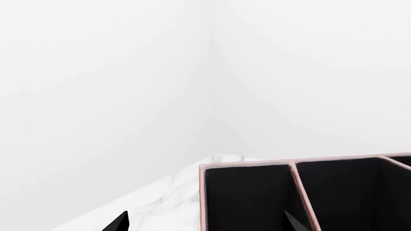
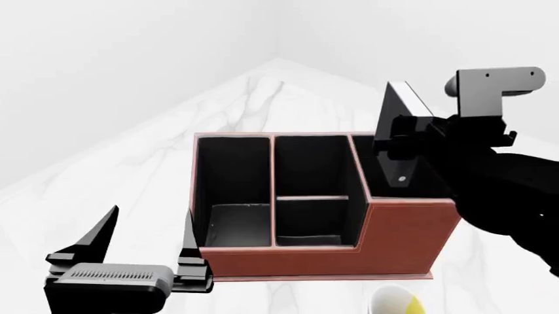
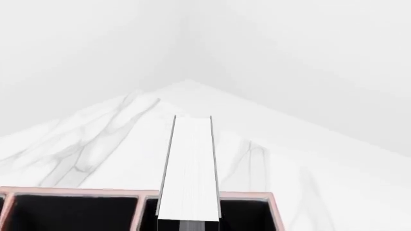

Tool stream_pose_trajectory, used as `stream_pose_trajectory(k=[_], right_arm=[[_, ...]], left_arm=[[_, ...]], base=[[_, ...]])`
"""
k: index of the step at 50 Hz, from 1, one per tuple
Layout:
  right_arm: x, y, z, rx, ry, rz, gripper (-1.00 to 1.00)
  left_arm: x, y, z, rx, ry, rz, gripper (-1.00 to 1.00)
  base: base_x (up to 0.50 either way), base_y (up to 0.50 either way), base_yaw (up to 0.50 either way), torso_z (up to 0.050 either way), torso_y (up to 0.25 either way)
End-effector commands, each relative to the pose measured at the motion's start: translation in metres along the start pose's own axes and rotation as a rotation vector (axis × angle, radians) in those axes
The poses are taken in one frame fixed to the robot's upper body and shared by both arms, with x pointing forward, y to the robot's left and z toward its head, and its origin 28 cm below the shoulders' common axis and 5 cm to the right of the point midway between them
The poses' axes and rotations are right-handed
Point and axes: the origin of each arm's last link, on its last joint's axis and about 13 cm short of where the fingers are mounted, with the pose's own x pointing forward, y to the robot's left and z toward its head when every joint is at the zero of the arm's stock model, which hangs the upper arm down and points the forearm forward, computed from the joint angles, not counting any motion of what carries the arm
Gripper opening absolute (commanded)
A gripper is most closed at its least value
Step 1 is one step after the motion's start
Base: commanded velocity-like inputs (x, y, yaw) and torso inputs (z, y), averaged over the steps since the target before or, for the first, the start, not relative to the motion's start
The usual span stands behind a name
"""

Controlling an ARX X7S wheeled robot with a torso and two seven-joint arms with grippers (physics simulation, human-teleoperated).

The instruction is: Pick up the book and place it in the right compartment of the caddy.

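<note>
White-and-yellow mug [image 2: 395,301] on marble table [image 2: 114,176].

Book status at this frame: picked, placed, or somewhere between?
Between. Pickup looks done: the right gripper holds the book clear of the marble table, edge-on in its wrist view. In hand: the book sits tilted above the caddy, over its right compartment, its lower end about level with the rim. Left: lower it in and release. The left gripper is open, empty, beside the caddy.
</note>
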Motion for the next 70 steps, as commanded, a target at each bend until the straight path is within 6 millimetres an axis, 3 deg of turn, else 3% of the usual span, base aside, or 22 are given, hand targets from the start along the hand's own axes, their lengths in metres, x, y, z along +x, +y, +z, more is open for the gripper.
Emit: stream_pose_trajectory(k=[1, 70], right_arm=[[0.0, -0.004, 0.002, -0.013, -0.035, -0.026, -1.0], [0.011, -0.007, -0.029, -0.003, 0.025, -0.021, -1.0]], left_arm=[[0.0, 0.0, 0.0, 0.0, 0.0, 0.0, 1.0], [0.0, 0.0, -0.001, 0.0, 0.001, 0.0, 1.0]], base=[[0.0, 0.0, 0.0, 0.0, 0.0], [0.0, 0.0, 0.0, 0.0, 0.001]])
